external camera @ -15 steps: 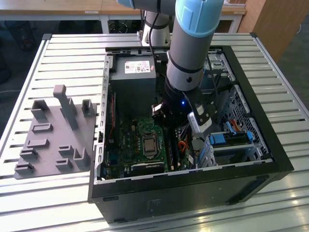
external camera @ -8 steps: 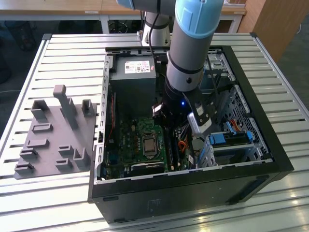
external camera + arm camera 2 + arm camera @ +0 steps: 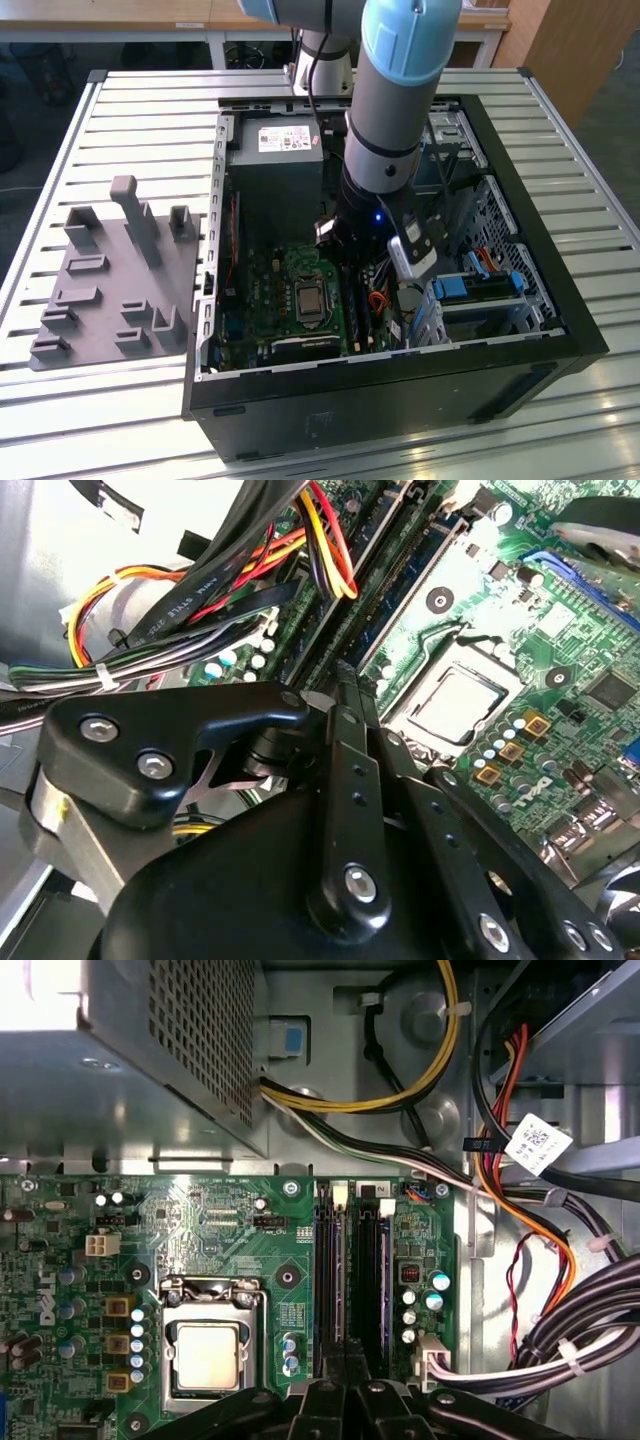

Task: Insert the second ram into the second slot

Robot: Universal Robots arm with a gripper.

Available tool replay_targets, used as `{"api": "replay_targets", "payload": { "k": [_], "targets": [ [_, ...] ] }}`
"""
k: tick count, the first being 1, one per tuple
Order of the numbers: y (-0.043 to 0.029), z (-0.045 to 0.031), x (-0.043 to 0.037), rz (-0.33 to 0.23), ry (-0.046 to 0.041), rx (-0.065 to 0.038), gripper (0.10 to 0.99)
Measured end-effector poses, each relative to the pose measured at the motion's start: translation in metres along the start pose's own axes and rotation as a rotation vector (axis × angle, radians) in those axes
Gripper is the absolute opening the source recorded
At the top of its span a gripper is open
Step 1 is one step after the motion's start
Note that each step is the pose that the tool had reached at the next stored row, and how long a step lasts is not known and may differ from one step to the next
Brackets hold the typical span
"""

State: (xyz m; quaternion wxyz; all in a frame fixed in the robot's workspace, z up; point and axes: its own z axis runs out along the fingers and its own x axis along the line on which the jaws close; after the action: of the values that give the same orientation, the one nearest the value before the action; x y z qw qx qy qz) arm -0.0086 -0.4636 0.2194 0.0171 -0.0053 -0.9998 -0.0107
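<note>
My gripper (image 3: 345, 1392) reaches down inside the open computer case (image 3: 560, 300), right over the two black memory slots (image 3: 372, 1280) that lie side by side on the green motherboard (image 3: 230, 1230). Its fingers (image 3: 345, 740) are pressed together. A thin edge that I take for the second ram (image 3: 342, 1290), seen edge-on, runs from the fingertips along the slot nearer the processor socket. I cannot tell how deep it sits. In the exterior view the arm's wrist (image 3: 375, 215) hides the fingertips.
The processor socket (image 3: 208, 1355) lies beside the slots, the power supply (image 3: 150, 1050) beyond them. Cable bundles (image 3: 540, 1230) crowd the slots' other side. A drive cage (image 3: 480, 290) fills the case at the exterior view's right. A grey holder fixture (image 3: 110, 270) stands on the slatted table (image 3: 130, 110).
</note>
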Motion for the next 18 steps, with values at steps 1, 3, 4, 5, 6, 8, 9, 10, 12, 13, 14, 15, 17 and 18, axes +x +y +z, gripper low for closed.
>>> {"api": "replay_targets", "payload": {
  "k": [1,3,4,5,6,8,9,10,12,13,14,15,17,18],
  "targets": [
    [0.0000,0.0008,0.0000,0.000,0.0000,0.000,0.125],
    [0.0000,0.0031,-0.0001,0.000,-0.0001,0.000,0.125],
    [0.0000,0.0038,-0.0001,0.000,-0.0001,0.000,0.125],
    [0.0000,0.0041,-0.0002,0.000,0.0000,0.000,0.125],
    [0.0000,0.0043,-0.0002,0.000,-0.0001,0.000,0.125],
    [0.0000,0.0043,-0.0001,0.000,-0.0003,-0.001,0.125],
    [0.0000,0.0037,-0.0001,0.000,-0.0004,-0.001,0.125],
    [0.0001,0.0030,0.0000,0.000,-0.0007,-0.002,0.125],
    [0.0004,0.0005,0.0001,0.000,-0.0012,-0.003,0.125],
    [0.0003,-0.0024,0.0003,0.000,-0.0008,-0.002,0.125],
    [0.0002,-0.0054,0.0005,0.000,-0.0006,-0.001,0.125],
    [0.0003,-0.0083,0.0007,0.000,-0.0006,-0.001,0.125],
    [0.0004,-0.0125,0.0011,0.000,-0.0005,-0.001,0.125],
    [0.0004,-0.0133,0.0012,0.000,-0.0005,-0.001,0.125]
  ]
}}
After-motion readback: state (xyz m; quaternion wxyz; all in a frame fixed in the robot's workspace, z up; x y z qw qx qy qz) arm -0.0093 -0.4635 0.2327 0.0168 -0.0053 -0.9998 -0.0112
